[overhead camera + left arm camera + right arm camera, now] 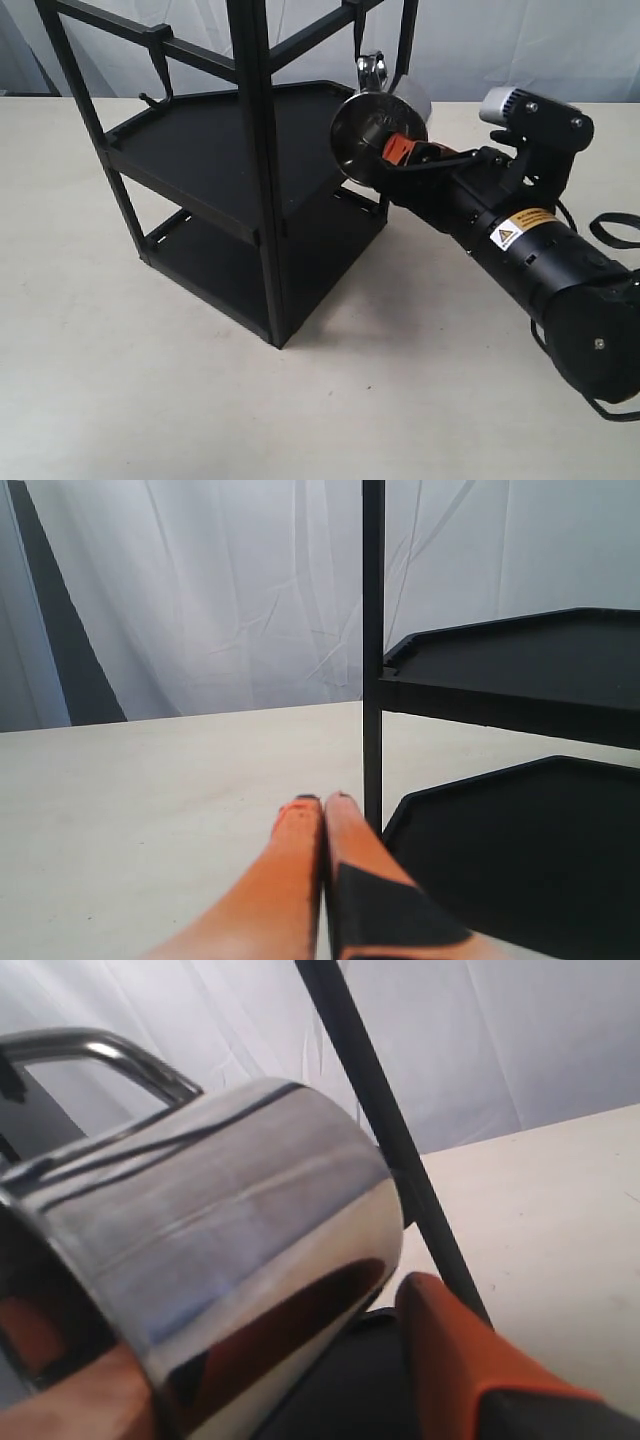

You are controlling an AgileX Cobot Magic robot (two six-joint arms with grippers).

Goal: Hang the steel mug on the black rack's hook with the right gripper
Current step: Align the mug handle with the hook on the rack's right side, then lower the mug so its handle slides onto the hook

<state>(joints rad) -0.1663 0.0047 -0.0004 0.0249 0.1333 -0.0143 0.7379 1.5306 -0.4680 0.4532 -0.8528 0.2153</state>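
The steel mug lies on its side high at the black rack's right front, mouth towards the exterior camera. Its looped handle points up, at the hook under the top crossbar; whether it sits on the hook is hidden. My right gripper reaches in from the right. In the right wrist view one orange finger goes into the mug's mouth. The other finger stands off the outer wall with a gap. My left gripper is shut and empty beside a rack post.
The rack has two flat tray shelves and a second hook on its left crossbar. The right arm's black body is raised over the pale table. White curtain hangs behind.
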